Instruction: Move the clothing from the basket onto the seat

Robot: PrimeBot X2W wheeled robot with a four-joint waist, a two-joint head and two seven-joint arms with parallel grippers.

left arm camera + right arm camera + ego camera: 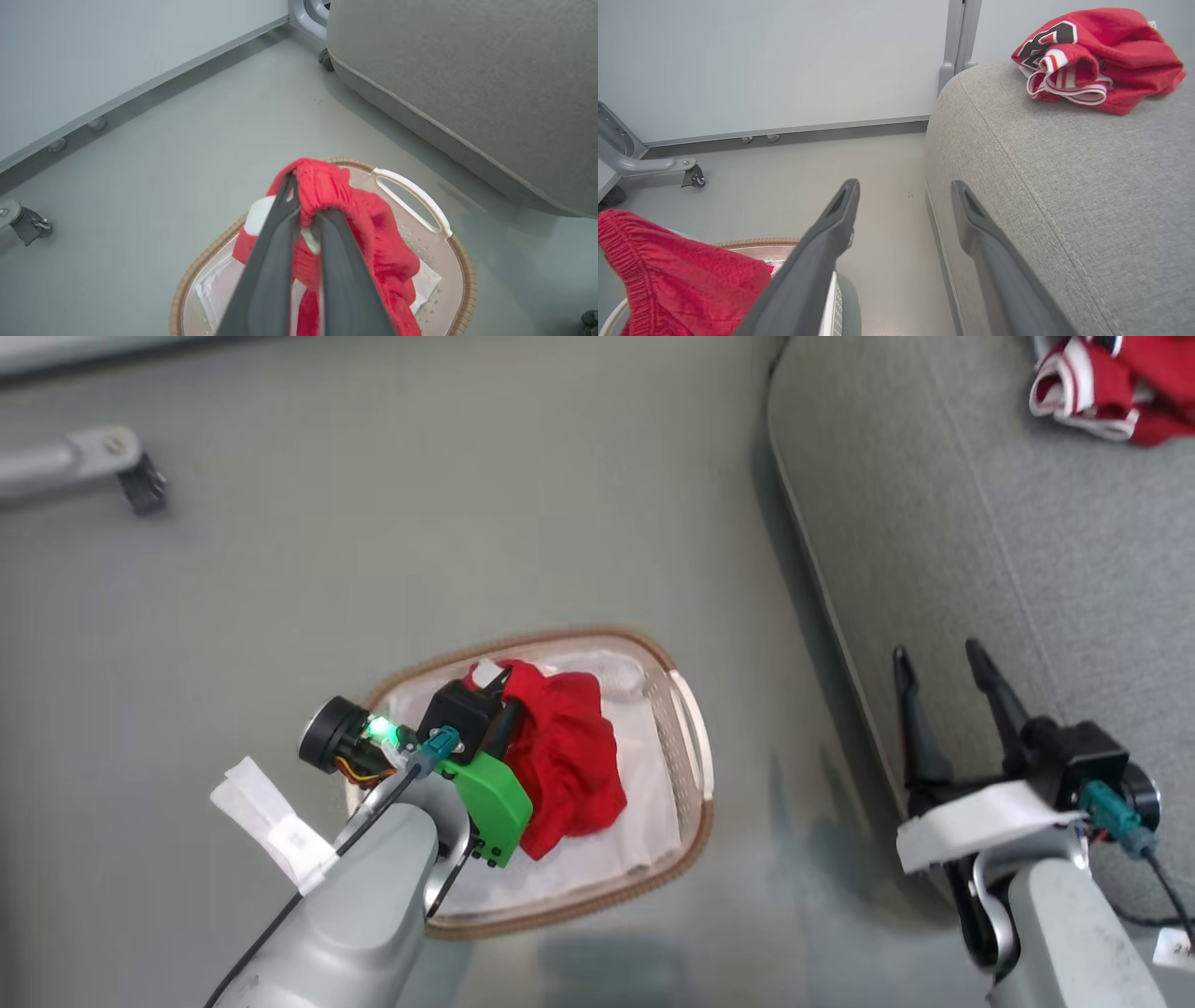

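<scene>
1. The left tool (306,200) is clenched on the red shorts (373,228), which hang below it into the basket (462,270).
2. The right tool (903,193) is released, with the seat (1064,163) just beside it.
3. Risk: hanging fabric may snag the rim and drag the basket.

L gripper (308,196) pinches red garment (369,219) over basket (444,266).

From the head we look steeply down; our left wrist sits close above the basket (467,280); our right faces the seat (1064,163); all share both.
</scene>
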